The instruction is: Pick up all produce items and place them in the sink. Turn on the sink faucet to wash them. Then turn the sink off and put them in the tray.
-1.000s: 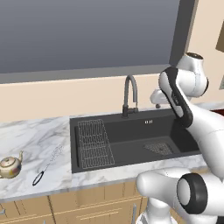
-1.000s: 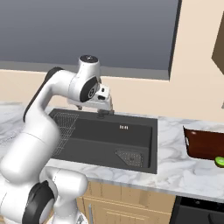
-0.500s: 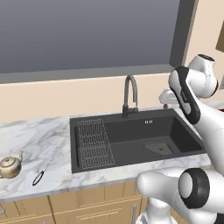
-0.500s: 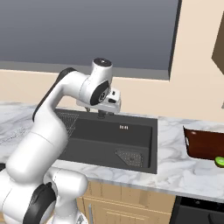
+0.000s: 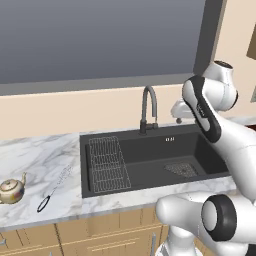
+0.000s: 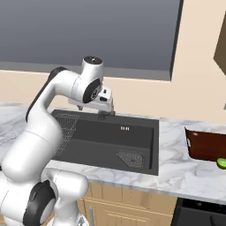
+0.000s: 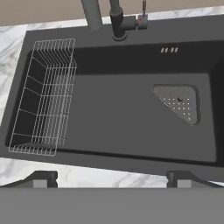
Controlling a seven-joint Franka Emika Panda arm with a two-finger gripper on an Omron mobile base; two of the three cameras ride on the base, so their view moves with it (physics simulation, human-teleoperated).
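The black sink (image 5: 150,160) lies in the marble counter, with a wire rack (image 7: 43,96) at its left end and a triangular mesh drain (image 7: 179,103). The sink faucet (image 5: 148,107) rises behind it; its base and side lever (image 7: 142,18) show at the top of the hand view. My gripper (image 7: 111,177) hangs over the basin, open, its fingertips (image 7: 41,178) wide apart with nothing between them. From the sides the gripper (image 6: 107,109) (image 5: 178,116) sits near the faucet. The reddish-brown tray (image 6: 206,145) lies far right, with a small lime-green produce item (image 6: 221,163) at its near edge.
A small teapot (image 5: 11,191) and a wire whisk (image 5: 52,187) lie on the counter left of the sink. A wall with a window ledge runs just behind the faucet. Bare marble stretches between the sink and the tray (image 6: 172,154).
The arm's upper links have swung to the right and back, and the hand is almost where it was, above the back of the sink. The jaws have stayed wide open.
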